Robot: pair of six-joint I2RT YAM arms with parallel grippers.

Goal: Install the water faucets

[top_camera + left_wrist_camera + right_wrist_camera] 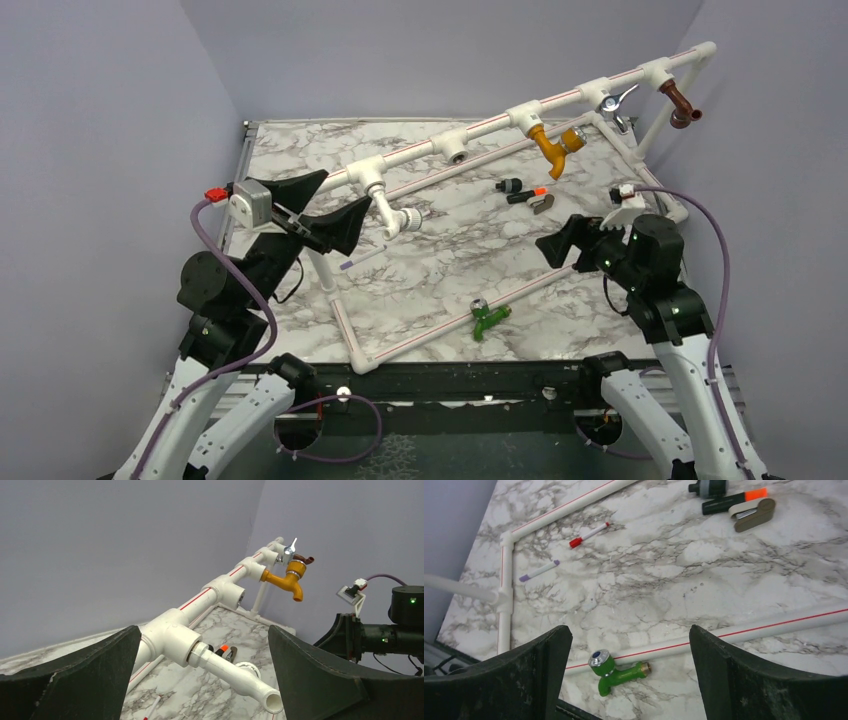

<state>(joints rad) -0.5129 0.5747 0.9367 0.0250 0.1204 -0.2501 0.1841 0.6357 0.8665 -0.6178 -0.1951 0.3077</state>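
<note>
The work surface is a table (430, 275) with a white, grey-veined marble finish, enclosed on three sides by plain lavender-grey walls (450, 50). One pipe frame (490, 126), white with red stripes, covers most of the surface: low pipes on the marble and one raised rail ahead of both grippers. Gripper count: two. The left gripper (205, 675) is released, fingers spread wide, level with the near end of the rail. The right gripper (629, 675) is likewise released, fingers spread wide, held above the marble. Faucet count: five. Four sit in the rail: a white faucet (235, 672) just beyond the left fingertips, touching neither, then, progressively farther from that gripper, an orange faucet (286, 580), a chrome faucet (289, 550) and a brown faucet (682, 103). One tee outlet (458, 152) between white and orange shows an open mouth. The fifth, the green faucet (616, 672) with a round silver knob, lies on the marble below the right gripper, between its fingers in the wrist view, just beside a low frame pipe (749, 630) running across beyond it. Farther ahead of that gripper lie a black part (709, 486), a black marker (734, 502) with an orange cap and a tan piece (751, 514). Ahead and to its left lie a red-capped marker (588, 535) and a purple-capped marker (540, 571).
</note>
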